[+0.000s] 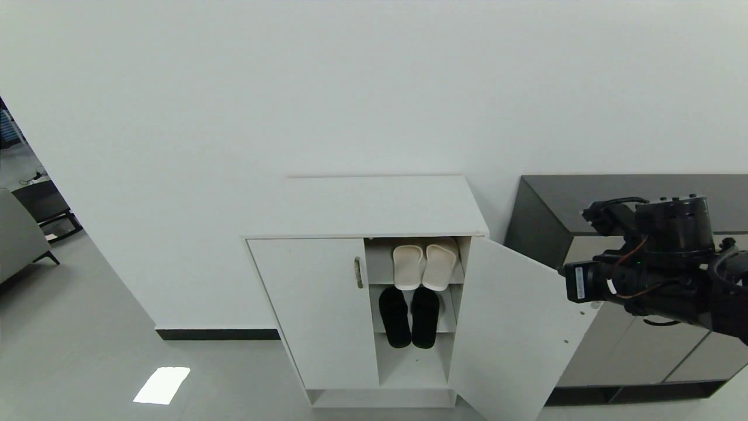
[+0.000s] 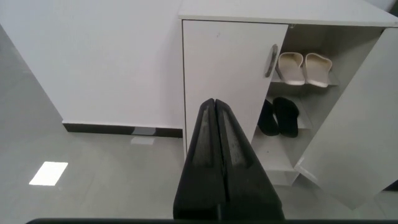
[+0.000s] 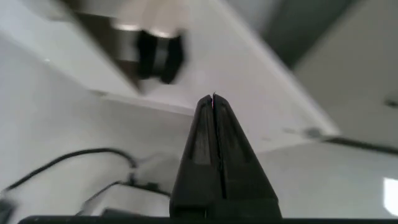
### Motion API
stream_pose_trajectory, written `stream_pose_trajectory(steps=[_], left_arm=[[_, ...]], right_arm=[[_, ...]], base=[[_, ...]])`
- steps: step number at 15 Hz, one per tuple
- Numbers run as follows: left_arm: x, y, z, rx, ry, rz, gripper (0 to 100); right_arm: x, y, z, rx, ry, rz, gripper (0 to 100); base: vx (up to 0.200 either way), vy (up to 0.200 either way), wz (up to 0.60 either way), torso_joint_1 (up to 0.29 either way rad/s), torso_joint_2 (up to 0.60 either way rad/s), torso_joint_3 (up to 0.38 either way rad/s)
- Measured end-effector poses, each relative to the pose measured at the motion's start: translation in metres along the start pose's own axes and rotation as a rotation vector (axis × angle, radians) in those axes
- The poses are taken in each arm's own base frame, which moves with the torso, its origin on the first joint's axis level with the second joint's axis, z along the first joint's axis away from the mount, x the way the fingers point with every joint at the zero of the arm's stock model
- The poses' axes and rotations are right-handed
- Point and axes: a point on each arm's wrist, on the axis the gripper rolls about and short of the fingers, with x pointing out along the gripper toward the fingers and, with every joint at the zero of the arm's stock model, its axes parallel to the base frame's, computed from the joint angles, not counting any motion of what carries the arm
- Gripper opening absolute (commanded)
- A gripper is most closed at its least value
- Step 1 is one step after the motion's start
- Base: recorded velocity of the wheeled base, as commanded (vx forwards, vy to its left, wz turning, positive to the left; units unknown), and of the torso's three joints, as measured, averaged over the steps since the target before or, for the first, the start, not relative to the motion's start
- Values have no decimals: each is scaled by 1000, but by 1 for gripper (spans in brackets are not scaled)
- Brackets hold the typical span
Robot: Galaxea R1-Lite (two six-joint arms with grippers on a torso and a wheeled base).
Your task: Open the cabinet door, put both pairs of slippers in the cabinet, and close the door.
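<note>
**Cabinet** (image 1: 380,204): white, low, set against a white wall (image 1: 292,88) on a grey floor (image 1: 87,339). Two doors are fitted.

**Left door** (image 1: 315,310): closed. A metal handle (image 1: 357,272) is mounted upright at its inner edge.

**Right door** (image 1: 514,333): open, swung out toward the robot's right, so that the right half of the interior is exposed.

**Cream slippers** (image 1: 423,266): one pair, laid side by side on the upper shelf inside the cabinet. The pair is also seen in the left wrist view (image 2: 305,67).

**Black slippers** (image 1: 409,317): one pair, laid side by side on the shelf directly below the cream pair. They appear in the left wrist view (image 2: 280,116) and, blurred, in the right wrist view (image 3: 160,55).

**Left gripper** (image 2: 215,102): fingers pressed together, nothing held. It is positioned in front of the closed left door, apart from it.

**Right gripper** (image 3: 213,98): fingers pressed together, nothing held. It is pointed at the white panel of the open door. Contact with the panel cannot be judged.

**Right arm** (image 1: 648,275): located just beside the outer edge of the open door.

**Dark sideboard** (image 1: 584,193): placed against the wall on the cabinet's right, behind the open door and the right arm.

**Light patch** (image 1: 162,385): a bright reflection on the floor, left of the cabinet.
</note>
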Motion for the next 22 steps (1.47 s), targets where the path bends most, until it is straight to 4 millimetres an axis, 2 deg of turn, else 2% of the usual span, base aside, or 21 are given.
stream_pose_trajectory(steps=[2, 6, 10, 16, 22], left_arm=[[0, 0, 0, -1, 0, 0, 0], [0, 0, 0, 0, 0, -1, 0], [0, 0, 0, 0, 0, 0, 0], [0, 0, 0, -1, 0, 0, 0], [0, 0, 0, -1, 0, -1, 0]], right_arm=[[16, -25, 2, 24, 17, -92, 0], [36, -65, 1, 59, 44, -205, 0], [58, -89, -9, 65, 96, -264, 0], [74, -97, -20, 75, 141, -277, 0], [80, -82, -32, 51, 185, -241, 0]], base=[[0, 0, 0, 0, 0, 0], [0, 0, 0, 0, 0, 0], [0, 0, 0, 0, 0, 0], [0, 0, 0, 0, 0, 0], [0, 0, 0, 0, 0, 0]])
